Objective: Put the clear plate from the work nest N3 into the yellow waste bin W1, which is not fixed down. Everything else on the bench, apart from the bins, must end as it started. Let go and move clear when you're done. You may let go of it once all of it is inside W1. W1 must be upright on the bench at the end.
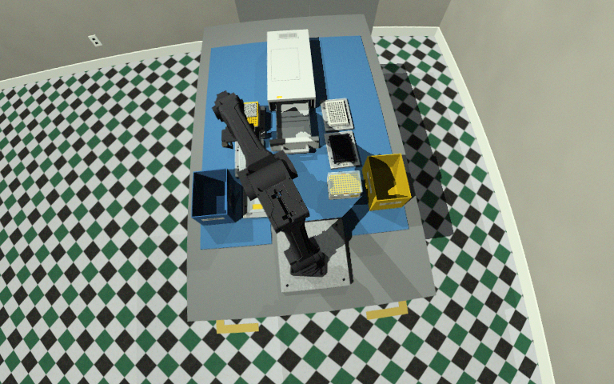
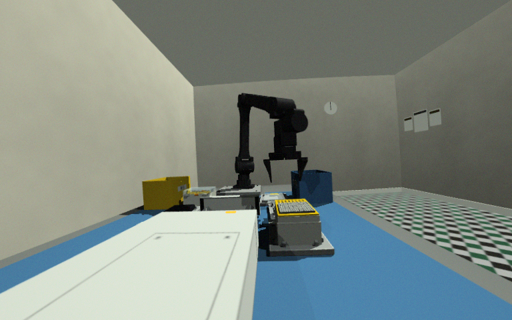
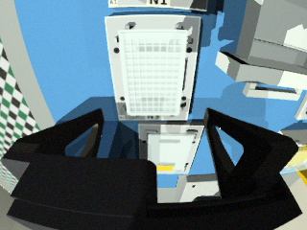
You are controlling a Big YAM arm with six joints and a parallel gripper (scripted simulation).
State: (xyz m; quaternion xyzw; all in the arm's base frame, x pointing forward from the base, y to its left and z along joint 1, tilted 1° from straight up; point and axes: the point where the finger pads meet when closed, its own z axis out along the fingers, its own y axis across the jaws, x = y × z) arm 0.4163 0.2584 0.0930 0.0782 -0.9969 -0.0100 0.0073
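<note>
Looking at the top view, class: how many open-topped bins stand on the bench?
2. The yellow bin stands at the mat's right edge; the blue bin stands at its left edge, beside the arm. Nothing suggests a hidden third.

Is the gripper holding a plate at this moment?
No, in the wrist view the gripper is wide open with nothing between its fingers, high above a clear plate on the bench.

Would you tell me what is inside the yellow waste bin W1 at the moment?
The yellow waste bin W1 looks empty from the top view: only its yellow inner walls and floor show, part in shadow. Its near inner wall is hidden. The open gripper holds nothing.
</note>
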